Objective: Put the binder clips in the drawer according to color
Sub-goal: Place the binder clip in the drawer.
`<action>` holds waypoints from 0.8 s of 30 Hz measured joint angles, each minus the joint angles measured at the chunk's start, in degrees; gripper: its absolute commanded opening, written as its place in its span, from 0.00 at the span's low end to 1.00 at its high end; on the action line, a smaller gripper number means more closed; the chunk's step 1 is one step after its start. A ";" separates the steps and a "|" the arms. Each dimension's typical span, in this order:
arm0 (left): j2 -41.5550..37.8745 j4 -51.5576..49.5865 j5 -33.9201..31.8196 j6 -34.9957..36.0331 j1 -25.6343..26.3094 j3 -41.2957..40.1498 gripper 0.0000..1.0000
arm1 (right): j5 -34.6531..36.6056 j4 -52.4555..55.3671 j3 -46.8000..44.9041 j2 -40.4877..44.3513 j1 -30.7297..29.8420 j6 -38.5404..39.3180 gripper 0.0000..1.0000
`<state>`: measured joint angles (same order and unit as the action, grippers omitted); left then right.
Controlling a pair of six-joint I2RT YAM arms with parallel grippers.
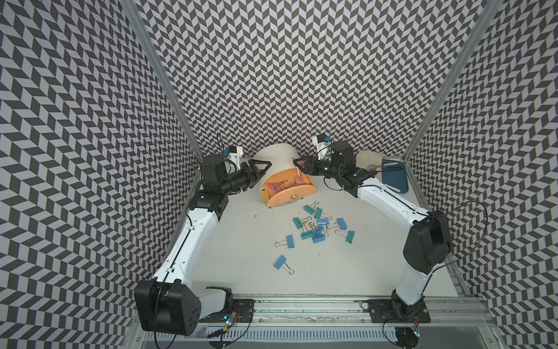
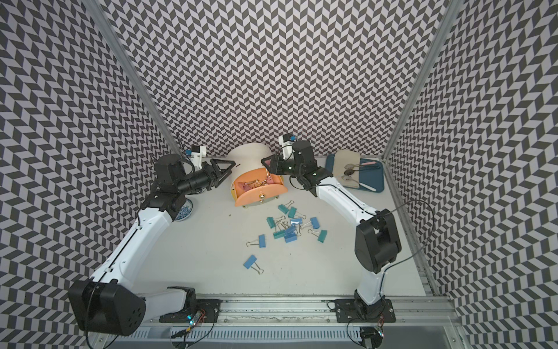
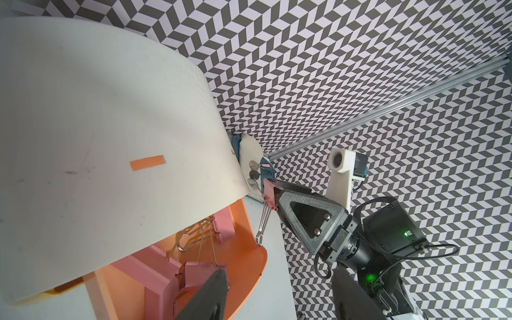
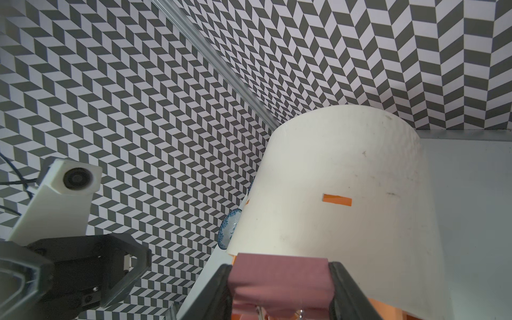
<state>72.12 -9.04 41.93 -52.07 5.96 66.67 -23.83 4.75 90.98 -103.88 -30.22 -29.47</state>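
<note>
The cream drawer cabinet (image 1: 276, 154) (image 2: 249, 154) stands at the back with its salmon top drawer (image 1: 291, 196) (image 3: 246, 257) pulled out. Several pink binder clips (image 1: 279, 188) (image 3: 201, 273) lie inside it. My right gripper (image 1: 299, 163) (image 4: 279, 293) is shut on one more pink clip (image 4: 279, 273) (image 3: 269, 189), held above the drawer's right rear corner with its wire handles hanging down. My left gripper (image 1: 266, 164) (image 3: 279, 299) hovers open and empty at the cabinet's left side. Blue and teal clips (image 1: 317, 226) (image 2: 288, 228) lie scattered on the table in front.
A blue tray (image 2: 367, 178) with spoons and a cloth sits at the back right. A speckled blue bowl (image 2: 184, 211) rests under my left forearm. A single blue clip (image 1: 280, 262) lies nearer the front edge.
</note>
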 measured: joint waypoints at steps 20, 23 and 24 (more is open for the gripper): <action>0.00 0.00 0.00 0.13 -0.22 0.00 0.64 | 1.95 0.72 -2.01 -0.09 -1.14 4.33 0.73; 0.00 -0.02 -0.02 0.15 -0.37 0.00 0.64 | 2.21 1.01 -1.79 -0.09 -1.16 4.72 0.74; 0.00 -0.02 -0.02 0.20 -0.37 0.00 0.64 | 2.32 1.27 -1.57 -0.09 -1.16 4.87 0.75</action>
<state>72.12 -9.06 41.91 -51.88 5.58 66.67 -21.52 6.02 89.41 -103.96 -31.38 -24.60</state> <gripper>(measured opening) 0.642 0.742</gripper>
